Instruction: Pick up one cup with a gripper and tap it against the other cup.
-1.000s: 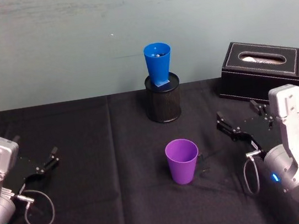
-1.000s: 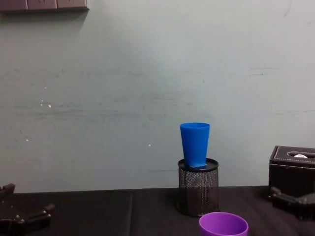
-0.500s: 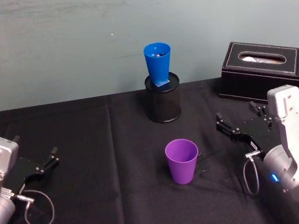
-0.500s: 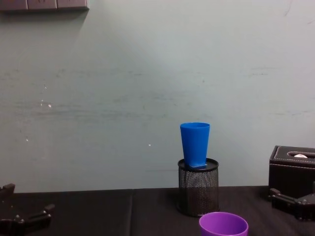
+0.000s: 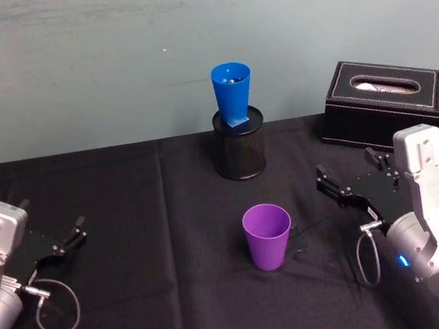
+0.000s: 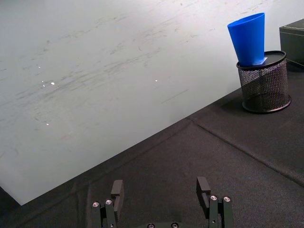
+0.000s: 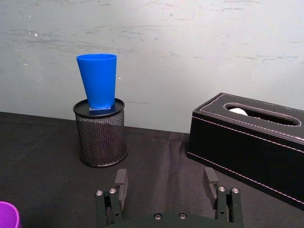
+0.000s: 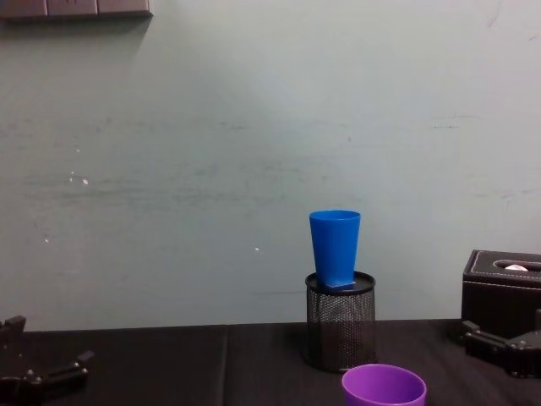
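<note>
The purple cup [image 5: 268, 236] stands upright at the middle of the black table [image 5: 165, 246], nothing touching it. At its 12 o'clock, well apart, the blue cup [image 5: 231, 92] sits upright on a black mesh pen holder [image 5: 242, 153] by the wall. A black tissue box [image 5: 395, 107] lies at 2 o'clock. The right gripper [image 5: 357, 179] hovers at 3 o'clock, fingers spread wide and empty, with clear cloth between it and the purple cup. The left gripper [image 5: 60, 240] rests at 9 o'clock, also spread wide.

A plain purple cup [image 5: 268, 236] and a bright blue cup [image 5: 232, 93] contrast with the black mesh holder [image 5: 242, 153], black tablecloth [image 5: 157, 247] and black, seemingly pale-stitched box [image 7: 248, 140].
</note>
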Controlling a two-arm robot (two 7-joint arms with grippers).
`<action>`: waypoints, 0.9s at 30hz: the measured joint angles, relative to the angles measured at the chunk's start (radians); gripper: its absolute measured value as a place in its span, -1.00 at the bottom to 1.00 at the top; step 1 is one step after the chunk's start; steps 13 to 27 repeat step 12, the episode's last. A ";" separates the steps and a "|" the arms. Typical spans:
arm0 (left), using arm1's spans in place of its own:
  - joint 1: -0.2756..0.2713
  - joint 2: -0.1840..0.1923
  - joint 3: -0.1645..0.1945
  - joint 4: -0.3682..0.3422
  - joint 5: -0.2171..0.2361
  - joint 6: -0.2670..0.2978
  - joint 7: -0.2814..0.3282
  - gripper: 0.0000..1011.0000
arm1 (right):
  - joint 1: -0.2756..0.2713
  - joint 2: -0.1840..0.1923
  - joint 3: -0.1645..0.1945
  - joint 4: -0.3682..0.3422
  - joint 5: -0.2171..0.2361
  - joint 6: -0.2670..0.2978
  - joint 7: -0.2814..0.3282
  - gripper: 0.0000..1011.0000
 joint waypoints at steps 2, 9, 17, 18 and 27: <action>0.000 0.000 0.000 0.000 0.000 0.000 0.000 0.98 | 0.000 0.000 0.000 0.000 0.000 0.000 0.000 0.98; 0.000 0.000 0.000 0.000 0.000 0.000 0.000 0.98 | -0.001 0.001 0.000 -0.001 0.001 -0.001 0.001 0.98; 0.000 0.000 0.000 0.000 0.000 0.000 0.000 0.98 | -0.001 0.001 0.000 -0.001 0.001 -0.002 0.001 0.98; 0.000 0.000 0.000 0.000 0.000 0.000 0.000 0.98 | -0.001 0.001 0.000 -0.001 0.001 -0.002 0.001 0.98; 0.000 0.000 0.000 0.000 0.000 0.000 0.000 0.98 | -0.001 0.001 0.000 -0.001 0.001 -0.002 0.001 0.98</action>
